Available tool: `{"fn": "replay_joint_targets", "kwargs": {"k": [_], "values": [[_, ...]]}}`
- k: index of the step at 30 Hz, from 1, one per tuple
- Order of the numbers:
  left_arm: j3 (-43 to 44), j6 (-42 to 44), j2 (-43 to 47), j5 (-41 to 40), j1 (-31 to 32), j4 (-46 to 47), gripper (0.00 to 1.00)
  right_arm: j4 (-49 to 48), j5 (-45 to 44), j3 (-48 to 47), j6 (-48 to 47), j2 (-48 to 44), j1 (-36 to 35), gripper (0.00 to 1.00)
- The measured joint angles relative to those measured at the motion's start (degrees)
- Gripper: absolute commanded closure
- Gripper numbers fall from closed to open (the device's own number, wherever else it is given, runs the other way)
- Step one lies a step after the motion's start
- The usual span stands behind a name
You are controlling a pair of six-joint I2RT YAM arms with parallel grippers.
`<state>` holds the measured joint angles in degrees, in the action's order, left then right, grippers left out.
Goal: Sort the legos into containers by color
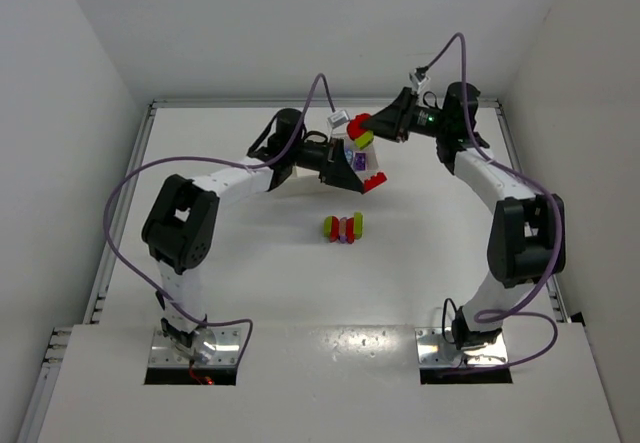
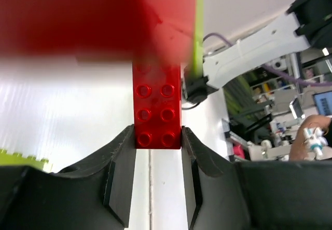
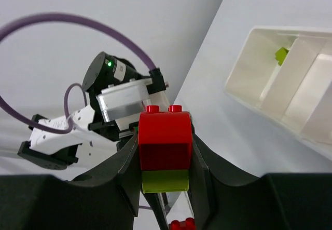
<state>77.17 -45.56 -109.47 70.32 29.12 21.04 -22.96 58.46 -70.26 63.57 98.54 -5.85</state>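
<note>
You've got one red lego brick clamped airborne in left claw [image 2: 157, 134] and a red/yellow-green stack in right claw [image 3: 165, 152]. Second striped cluster [image 1: 343, 227] sits on the worktop [image 1: 250, 263]. White tray [image 3: 251, 69] holds yellow-green, purple and blue bricks.

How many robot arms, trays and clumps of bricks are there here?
Arms: 2, left and right
Tray: 1
Brick clumps: 2, a held clump and a lying clump
Total: 5
</note>
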Motion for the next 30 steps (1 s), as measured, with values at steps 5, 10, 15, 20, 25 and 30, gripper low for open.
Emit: {"fn": "replay_joint_targets", "kwargs": {"k": [5, 10, 15, 20, 25, 30], "values": [[-2.89, 10.78, 4.76, -2.89, -1.62, -11.67, 0.92, 0.02, 0.04, 0.33, -0.7, -0.02, 3.67, 1.0], [-3.87, 21.49, 11.04, -15.39, -6.25, -23.02, 0.92, 1.7, -0.79, 6.32, -2.29, -2.69, 8.52, 1.0], [3.48, 27.54, 7.91, -33.4, -7.91, -31.76, 0.92, 7.17, -2.25, 11.67, -6.49, -8.04, 9.16, 1.0], [12.68, 29.94, -1.38, -44.46, -7.91, -35.17, 0.91, 11.17, -3.02, 12.0, -10.93, -11.13, 8.81, 1.0], [16.13, 30.32, -7.61, -51.63, -7.91, -37.59, 0.91, 14.19, -2.86, 12.0, -13.75, -11.78, 8.76, 1.0], [16.37, 30.34, -9.92, -54.84, -7.91, -39.67, 0.63, 15.67, -2.08, 12.0, -15.23, -11.78, 8.76, 1.0]]}}
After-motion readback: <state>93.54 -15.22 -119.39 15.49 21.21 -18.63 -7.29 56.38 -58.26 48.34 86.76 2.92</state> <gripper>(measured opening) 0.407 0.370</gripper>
